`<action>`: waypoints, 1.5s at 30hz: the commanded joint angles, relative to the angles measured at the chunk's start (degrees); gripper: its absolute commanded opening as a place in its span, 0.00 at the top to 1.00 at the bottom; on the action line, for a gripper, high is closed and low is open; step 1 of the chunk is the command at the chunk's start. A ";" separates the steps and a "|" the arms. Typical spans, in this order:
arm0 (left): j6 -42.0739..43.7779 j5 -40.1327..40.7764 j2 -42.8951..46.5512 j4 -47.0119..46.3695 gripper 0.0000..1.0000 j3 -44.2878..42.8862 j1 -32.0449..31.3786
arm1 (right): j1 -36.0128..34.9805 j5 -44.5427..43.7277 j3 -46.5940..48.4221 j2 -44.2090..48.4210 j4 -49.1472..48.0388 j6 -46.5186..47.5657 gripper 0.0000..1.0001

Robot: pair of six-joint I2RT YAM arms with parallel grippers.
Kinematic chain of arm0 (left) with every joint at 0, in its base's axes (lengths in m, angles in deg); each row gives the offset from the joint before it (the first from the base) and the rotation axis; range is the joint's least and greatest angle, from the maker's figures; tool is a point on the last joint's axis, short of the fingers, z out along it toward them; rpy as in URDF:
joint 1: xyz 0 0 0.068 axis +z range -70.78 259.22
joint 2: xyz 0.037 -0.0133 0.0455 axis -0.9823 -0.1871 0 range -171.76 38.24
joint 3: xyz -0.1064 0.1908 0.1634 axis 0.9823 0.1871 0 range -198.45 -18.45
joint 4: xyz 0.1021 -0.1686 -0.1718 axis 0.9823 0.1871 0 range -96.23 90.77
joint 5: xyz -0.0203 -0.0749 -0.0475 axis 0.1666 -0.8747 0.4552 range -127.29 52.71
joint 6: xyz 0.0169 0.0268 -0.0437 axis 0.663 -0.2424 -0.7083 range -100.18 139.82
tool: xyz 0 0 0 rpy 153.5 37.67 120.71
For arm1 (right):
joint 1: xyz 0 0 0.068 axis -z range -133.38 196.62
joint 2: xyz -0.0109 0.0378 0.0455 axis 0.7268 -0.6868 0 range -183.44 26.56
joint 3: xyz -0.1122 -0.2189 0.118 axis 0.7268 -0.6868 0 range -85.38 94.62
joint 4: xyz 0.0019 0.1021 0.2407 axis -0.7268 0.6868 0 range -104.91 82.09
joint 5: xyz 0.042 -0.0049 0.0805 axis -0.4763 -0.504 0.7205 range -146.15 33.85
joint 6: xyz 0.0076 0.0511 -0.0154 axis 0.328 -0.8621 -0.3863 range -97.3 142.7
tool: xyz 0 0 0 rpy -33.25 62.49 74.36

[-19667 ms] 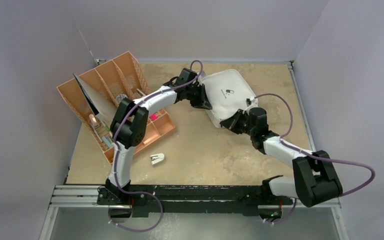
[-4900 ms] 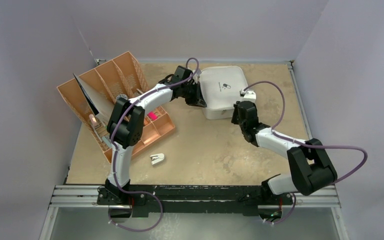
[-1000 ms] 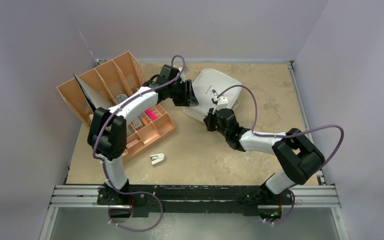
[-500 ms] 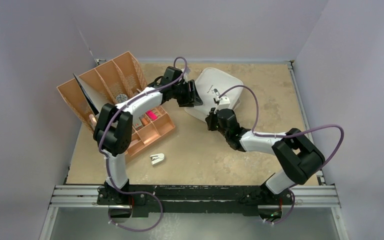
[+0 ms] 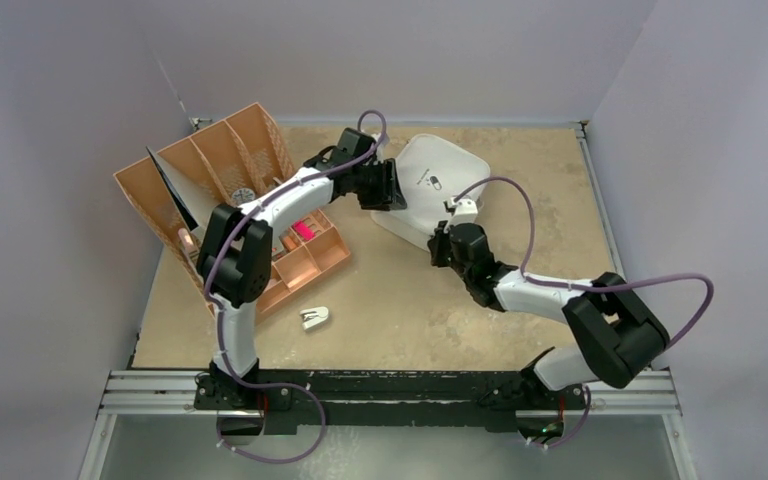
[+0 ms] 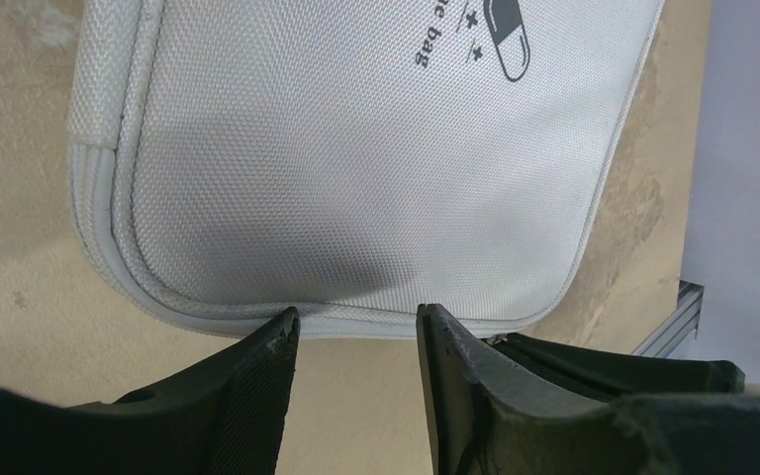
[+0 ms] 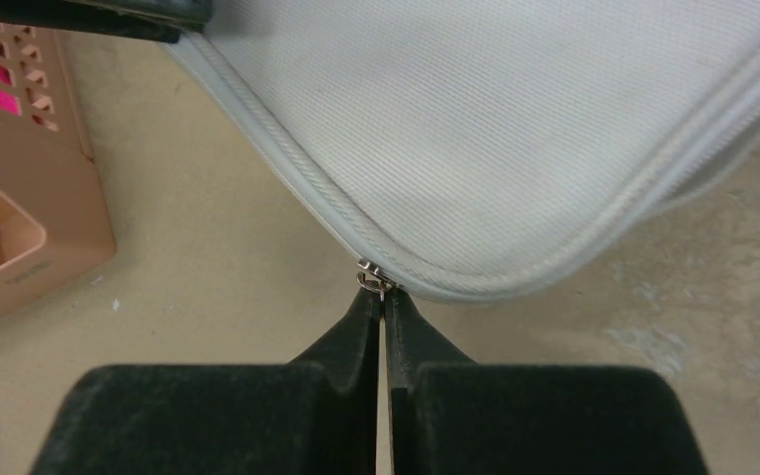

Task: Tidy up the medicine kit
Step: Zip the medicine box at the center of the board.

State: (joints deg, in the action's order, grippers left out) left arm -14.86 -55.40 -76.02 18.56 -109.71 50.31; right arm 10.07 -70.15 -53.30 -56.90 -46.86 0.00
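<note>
medicine kit [image 5: 425,200]: is being seen lying flat on the tabletop [image 5: 410,300], lid down, turned slightly askew; the orange tray [image 5: 260,200] is standing off the kit's left side, apart.
left hand [image 6: 354,327]: is being held half spread at the kit's left edge, with the piped seam just ahead of the tips; no grip is being shown.
right hand [image 7: 384,297]: is being kept pressed together at the kit's near rounded corner, and the zipper pull [image 7: 376,282] appears to be pinched at the very tips.
deciding relation: the kit is lying straight beyond the right hand, and the zip track is curving off to both sides of the pull.
nearer arm: the right is being judged the one to draw the zip, the left to brace.
</note>
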 commanded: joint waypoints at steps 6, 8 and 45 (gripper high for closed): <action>6.39 10.57 -7.91 5.51 0.55 -0.42 3.07 | 8.20 -1.82 -2.83 6.85 12.25 1.15 1.00; 6.75 10.94 -8.43 5.59 0.56 -0.76 3.51 | 8.77 -2.42 -2.81 6.93 12.53 2.65 1.00; -8.17 -3.72 -1.37 -9.22 0.42 0.65 1.09 | 6.14 10.73 9.21 -9.54 -6.85 9.16 1.00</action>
State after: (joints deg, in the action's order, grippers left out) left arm -19.71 -56.96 -74.79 14.32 -108.16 51.30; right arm 16.56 -57.98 -44.32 -67.59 -50.09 10.06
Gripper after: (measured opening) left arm 0.581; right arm 0.007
